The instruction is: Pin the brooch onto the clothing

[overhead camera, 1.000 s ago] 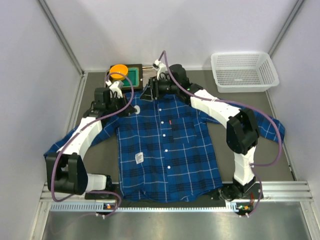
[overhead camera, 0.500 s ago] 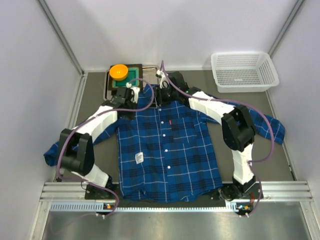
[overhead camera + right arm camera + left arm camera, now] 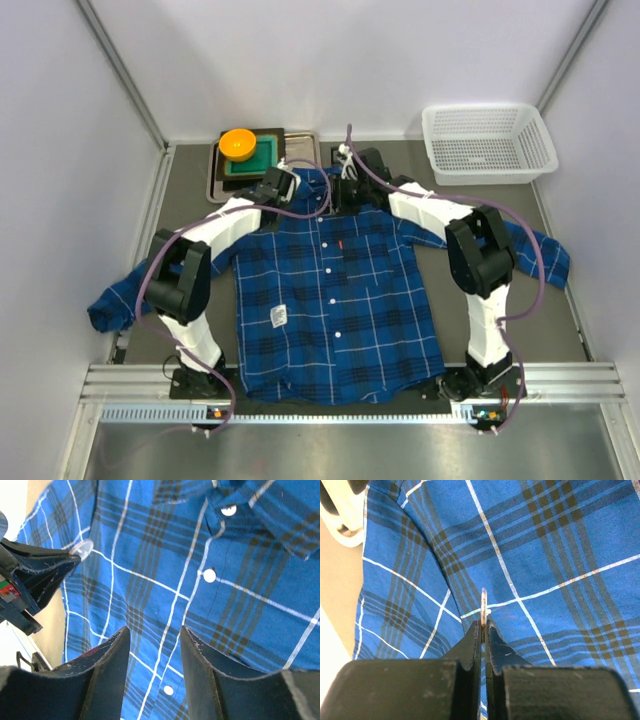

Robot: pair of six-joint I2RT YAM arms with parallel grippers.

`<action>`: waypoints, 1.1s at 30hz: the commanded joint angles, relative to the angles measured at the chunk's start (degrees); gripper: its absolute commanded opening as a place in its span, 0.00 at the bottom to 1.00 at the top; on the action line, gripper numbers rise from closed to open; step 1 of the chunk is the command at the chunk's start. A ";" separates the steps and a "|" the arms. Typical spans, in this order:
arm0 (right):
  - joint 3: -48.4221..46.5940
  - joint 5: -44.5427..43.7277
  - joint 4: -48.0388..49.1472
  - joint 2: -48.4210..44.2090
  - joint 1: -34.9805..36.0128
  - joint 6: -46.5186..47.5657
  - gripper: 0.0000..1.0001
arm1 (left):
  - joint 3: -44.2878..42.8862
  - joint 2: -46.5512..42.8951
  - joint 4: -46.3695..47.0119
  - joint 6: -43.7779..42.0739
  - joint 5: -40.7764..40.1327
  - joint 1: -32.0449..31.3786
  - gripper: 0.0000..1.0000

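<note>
Brooch [image 3: 483, 604] stands edge-on, pinched by left end effector [image 3: 483, 626]; seemingly touching clothing [image 3: 560, 540].

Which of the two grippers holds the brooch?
The left gripper: its jaws pinch the brooch edge-on over the shirt. The right gripper is open and empty.

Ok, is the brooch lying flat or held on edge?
On edge: the left pincer is shut across the brooch, whose thin rim faces the wrist camera, with the shirt behind.

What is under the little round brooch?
The blue plaid shirt lies under the brooch, which the left gripper pinches edge-on. Whatever is beneath the shirt there is covered.
</note>
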State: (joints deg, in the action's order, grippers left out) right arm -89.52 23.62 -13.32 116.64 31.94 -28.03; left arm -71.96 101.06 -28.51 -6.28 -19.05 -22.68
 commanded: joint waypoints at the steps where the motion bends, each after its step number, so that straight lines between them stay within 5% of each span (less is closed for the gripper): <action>1: 1.79 -1.20 0.31 -0.01 -0.48 -3.08 0.44 | -2.83 2.04 -0.67 -2.85 -7.30 -2.46 0.00; 33: 14.37 -3.75 3.30 -4.67 -7.95 -18.37 0.33 | -9.77 16.98 -1.64 -3.47 -21.46 -9.05 0.00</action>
State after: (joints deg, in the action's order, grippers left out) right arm -75.72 19.57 -11.07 115.94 25.87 -42.39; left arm -79.50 116.57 -31.14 -9.37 -37.63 -30.70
